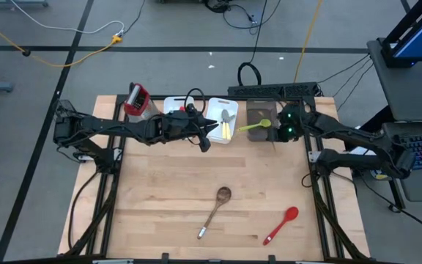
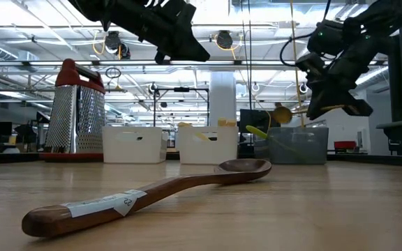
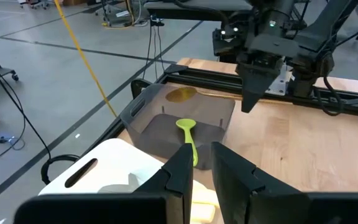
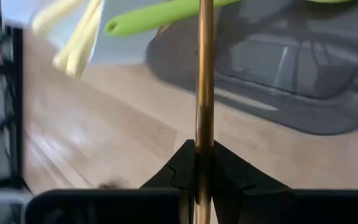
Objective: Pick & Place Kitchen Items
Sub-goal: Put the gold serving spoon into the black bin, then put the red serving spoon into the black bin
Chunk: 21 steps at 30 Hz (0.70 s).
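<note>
My right gripper is at the grey bin and is shut on the gold ladle's thin handle. The ladle's bowl is at the bin's far wall. A green spoon lies in the grey bin, its handle over the rim. My left gripper hangs open and empty beside the white bin, which holds cream-handled knives. A brown wooden spoon and a red spoon lie flat on the near part of the table. My right gripper pinches the gold ladle's handle between its two fingertips. The handle runs straight on past the fingertips toward the grey bin. In the low view the bowl shows above the bin's rim; whether it touches the bin I cannot tell.
A metal grater with a red top stands at the far left, beside another white bin. The three bins stand in a row along the far edge. Bare wood lies between the bins and the spoons.
</note>
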{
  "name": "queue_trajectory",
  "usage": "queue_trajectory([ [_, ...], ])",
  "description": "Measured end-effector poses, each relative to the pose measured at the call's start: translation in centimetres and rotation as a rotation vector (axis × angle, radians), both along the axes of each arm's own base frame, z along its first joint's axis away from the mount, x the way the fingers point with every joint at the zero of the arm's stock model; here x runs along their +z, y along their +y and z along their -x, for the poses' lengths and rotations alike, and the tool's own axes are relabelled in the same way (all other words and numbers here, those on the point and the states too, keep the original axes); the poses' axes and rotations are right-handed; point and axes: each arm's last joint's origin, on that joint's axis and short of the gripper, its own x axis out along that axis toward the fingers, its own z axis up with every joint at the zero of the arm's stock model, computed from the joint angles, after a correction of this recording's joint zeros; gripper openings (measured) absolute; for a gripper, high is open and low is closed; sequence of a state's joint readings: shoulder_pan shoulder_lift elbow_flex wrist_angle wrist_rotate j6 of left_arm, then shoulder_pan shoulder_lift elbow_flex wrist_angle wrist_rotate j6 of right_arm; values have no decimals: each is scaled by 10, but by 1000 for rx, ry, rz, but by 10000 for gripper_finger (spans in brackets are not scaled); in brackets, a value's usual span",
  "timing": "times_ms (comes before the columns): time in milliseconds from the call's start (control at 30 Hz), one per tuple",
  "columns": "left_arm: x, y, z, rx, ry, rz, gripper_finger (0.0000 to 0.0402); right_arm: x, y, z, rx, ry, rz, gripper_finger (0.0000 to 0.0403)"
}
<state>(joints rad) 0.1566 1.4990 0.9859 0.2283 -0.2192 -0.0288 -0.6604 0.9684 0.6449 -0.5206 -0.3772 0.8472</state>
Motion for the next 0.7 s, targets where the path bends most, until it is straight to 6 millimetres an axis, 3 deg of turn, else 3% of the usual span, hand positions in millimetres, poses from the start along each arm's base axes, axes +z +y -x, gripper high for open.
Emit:
queue_trajectory([
  [400, 0, 0, 0, 1, 0, 1, 63, -9, -19, 6, -128, 12, -99, 46],
  [700, 0, 0, 0, -1, 2, -5, 63, 6, -32, -6, -71, -152, 149, 51],
])
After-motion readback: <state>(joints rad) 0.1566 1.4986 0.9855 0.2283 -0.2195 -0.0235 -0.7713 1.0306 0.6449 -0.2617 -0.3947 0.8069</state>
